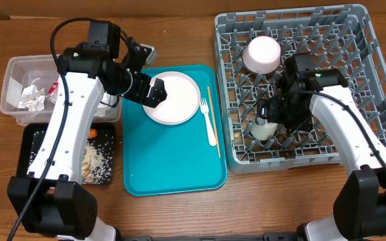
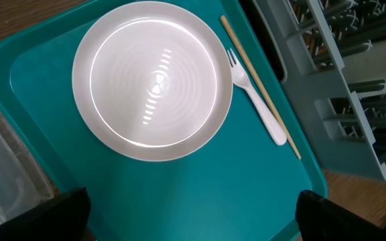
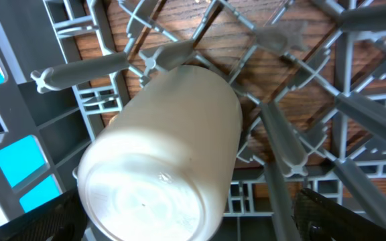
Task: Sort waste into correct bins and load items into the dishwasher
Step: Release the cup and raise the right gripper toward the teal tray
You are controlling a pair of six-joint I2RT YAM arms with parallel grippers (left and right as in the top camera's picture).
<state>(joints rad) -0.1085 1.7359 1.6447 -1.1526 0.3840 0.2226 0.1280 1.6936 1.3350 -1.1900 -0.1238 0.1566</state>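
Note:
A white plate [image 1: 174,100] [image 2: 153,80] lies on the teal tray [image 1: 173,167] [image 2: 179,194], with a white fork [image 1: 209,122] [image 2: 256,97] and a thin wooden stick [image 1: 214,120] [image 2: 260,87] to its right. My left gripper [image 1: 154,90] [image 2: 193,217] hovers open above the plate's left edge, holding nothing. In the grey dishwasher rack [image 1: 354,60] [image 3: 293,154] a small white cup [image 1: 265,128] [image 3: 159,161] rests tilted on the pegs. My right gripper [image 1: 273,114] [image 3: 193,221] stands open around the cup, its right finger clear of it. A pale bowl [image 1: 262,53] sits upside down farther back.
The clear tub [image 1: 19,70] at the left holds crumpled napkins [image 1: 31,98] and something red. In front of it, the black tray [image 1: 32,144] holds beige crumbs [image 1: 98,164] and an orange piece [image 1: 92,134]. The rack's wall [image 2: 340,80] borders the teal tray.

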